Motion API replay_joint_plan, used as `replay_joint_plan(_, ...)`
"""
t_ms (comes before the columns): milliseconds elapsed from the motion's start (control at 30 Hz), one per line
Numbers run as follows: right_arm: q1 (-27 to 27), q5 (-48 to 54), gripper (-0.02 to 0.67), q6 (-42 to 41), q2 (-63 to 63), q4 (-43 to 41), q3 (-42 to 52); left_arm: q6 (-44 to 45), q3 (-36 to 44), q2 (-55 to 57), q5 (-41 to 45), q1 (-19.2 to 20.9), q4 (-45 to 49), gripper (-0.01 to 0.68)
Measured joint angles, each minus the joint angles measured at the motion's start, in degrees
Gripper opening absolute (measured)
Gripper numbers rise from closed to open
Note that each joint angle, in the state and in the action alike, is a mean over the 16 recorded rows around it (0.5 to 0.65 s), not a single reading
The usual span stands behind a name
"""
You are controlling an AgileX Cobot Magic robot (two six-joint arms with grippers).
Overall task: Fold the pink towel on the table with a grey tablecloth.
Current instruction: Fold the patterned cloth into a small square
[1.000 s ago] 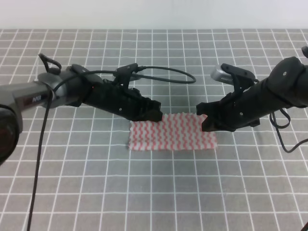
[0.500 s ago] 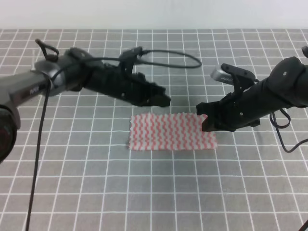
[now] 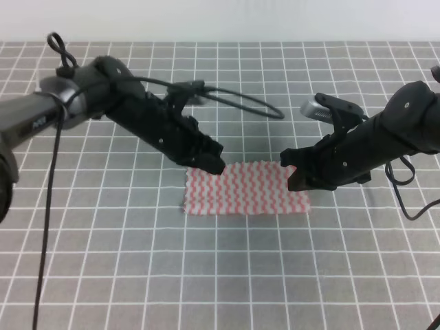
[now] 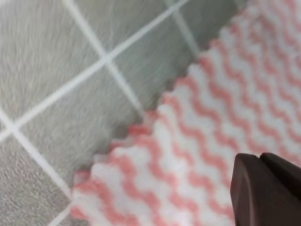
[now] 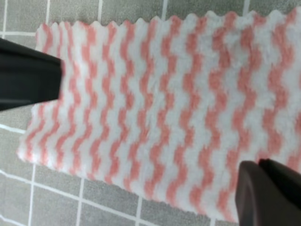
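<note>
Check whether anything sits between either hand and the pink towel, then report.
Nothing visible does. The pink towel lies flat on the table with a grey tablecloth. The left hand is over its far-left corner, the right hand at its far-right corner, with only towel and bare grid cloth around them.

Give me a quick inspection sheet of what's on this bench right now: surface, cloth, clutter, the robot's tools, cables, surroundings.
Surface: table, grey cloth with a white grid, lying flat.
Job's things: towel, pink and white zigzag stripes with jagged edges, lying flat as a wide rectangle; looks already folded once, though layers cannot be counted.
Clutter: nothing seen.
Grippers: left tool at the towel's far left corner; right tool at its far right corner. The right one is open; whether the left is open or shut cannot be told.
Cables: a black cable loops above the left arm; another hangs down at the left; one trails by the right arm.
Surroundings: pale wall behind the table.
</note>
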Motion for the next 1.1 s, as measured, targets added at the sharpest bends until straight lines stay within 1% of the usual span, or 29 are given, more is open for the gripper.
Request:
replay_joint_plan(333, 0.0, 0.2, -0.015, 0.0, 0.0, 0.0, 0.0, 1.7, 9.3, -9.9, -7.2, 0.0, 0.5, -0.003)
replay_joint_plan(567, 0.0, 0.3, -0.015, 0.0, 0.1, 0.0, 0.0, 2.4, 14.9, -11.8, -11.2, 0.5, -1.3, -0.003)
replay_joint_plan(1100, 0.0, 1.5, -0.014, -0.1, 0.1, 0.0, 0.0, 2.8, 16.3, -6.1, -6.4, 4.1, -7.2, -0.003)
